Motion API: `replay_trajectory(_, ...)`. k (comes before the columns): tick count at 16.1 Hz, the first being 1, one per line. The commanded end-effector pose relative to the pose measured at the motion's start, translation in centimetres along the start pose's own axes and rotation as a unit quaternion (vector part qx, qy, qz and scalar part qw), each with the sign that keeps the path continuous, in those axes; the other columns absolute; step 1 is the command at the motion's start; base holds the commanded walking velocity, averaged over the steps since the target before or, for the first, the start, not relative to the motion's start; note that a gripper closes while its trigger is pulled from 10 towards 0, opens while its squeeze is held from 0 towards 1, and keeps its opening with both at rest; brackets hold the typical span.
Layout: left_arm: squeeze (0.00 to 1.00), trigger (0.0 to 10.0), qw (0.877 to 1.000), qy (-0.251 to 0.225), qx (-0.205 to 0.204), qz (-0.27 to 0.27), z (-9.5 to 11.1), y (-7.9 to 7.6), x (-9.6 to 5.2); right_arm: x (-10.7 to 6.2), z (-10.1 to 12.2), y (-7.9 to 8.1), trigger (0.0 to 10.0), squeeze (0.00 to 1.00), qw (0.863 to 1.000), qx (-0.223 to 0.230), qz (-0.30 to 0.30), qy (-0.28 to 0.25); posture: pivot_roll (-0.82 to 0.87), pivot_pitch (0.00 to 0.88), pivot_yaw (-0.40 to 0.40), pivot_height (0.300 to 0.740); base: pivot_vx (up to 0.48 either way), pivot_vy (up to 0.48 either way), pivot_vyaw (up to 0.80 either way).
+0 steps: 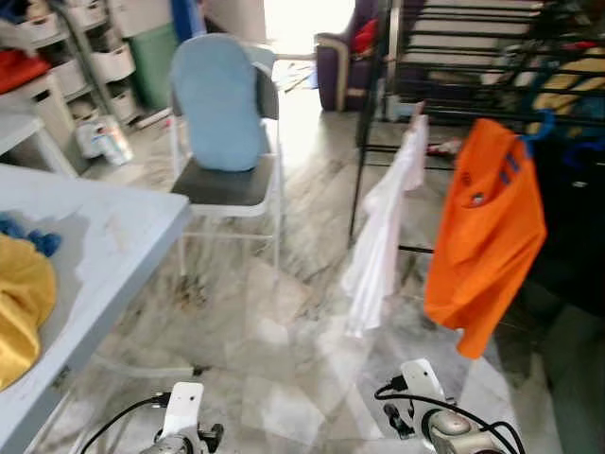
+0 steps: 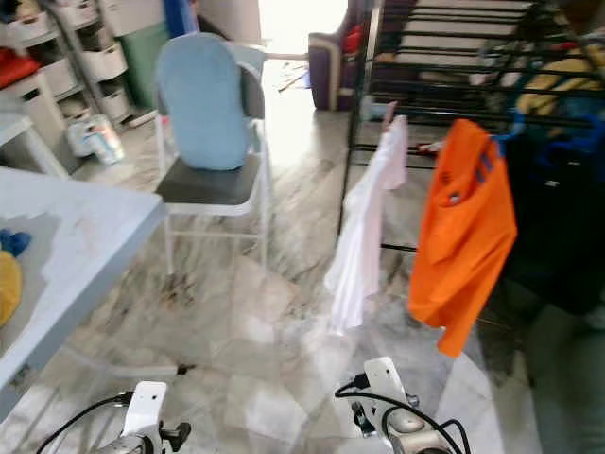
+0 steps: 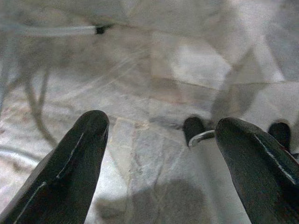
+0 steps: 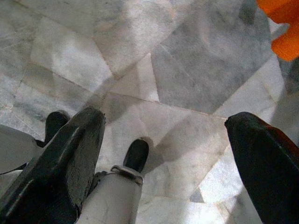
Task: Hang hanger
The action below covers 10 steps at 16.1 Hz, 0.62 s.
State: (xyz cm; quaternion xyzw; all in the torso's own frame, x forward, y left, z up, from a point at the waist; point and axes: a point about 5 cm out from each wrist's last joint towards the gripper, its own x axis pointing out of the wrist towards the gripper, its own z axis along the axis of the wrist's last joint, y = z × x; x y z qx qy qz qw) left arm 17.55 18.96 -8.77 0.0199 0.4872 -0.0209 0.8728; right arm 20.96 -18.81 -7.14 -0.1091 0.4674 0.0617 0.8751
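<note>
Both arms hang low; left tool [image 3: 159, 158] and right tool [image 4: 163, 158] gape wide, holding nothing. Orange shirt [image 1: 487, 232] hangs by a blue hanger [image 1: 541, 125] on the rack [image 1: 454, 57], beside a white shirt [image 1: 383, 236]. We cannot judge whether another garment follows.
</note>
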Motion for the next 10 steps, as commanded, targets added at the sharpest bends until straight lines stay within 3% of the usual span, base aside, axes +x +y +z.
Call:
replay_trajectory(1,0.00,10.0,1.000,-0.004,0.014,-0.005,0.09,0.00,-0.01,-0.03,-0.21,-0.14,10.0,0.00,1.000,-0.005,-0.006,0.002,-0.12,0.000,0.070,0.740,0.000,0.000,0.00)
replay_trajectory(4,0.00,10.0,1.000,-0.007,0.013,-0.009,0.00,0.00,-0.04,-0.05,-0.34,-0.14,10.0,0.00,1.000,-0.009,-0.007,0.003,-0.12,0.000,0.074,0.740,0.000,0.000,0.00)
replay_trajectory(10,0.00,10.0,1.000,-0.003,0.019,-0.016,-0.48,-0.16,-0.10,-0.06,-0.36,-0.11,10.0,0.00,1.000,-0.030,-0.001,0.003,-0.12,0.000,0.074,0.740,0.376,0.000,0.00)
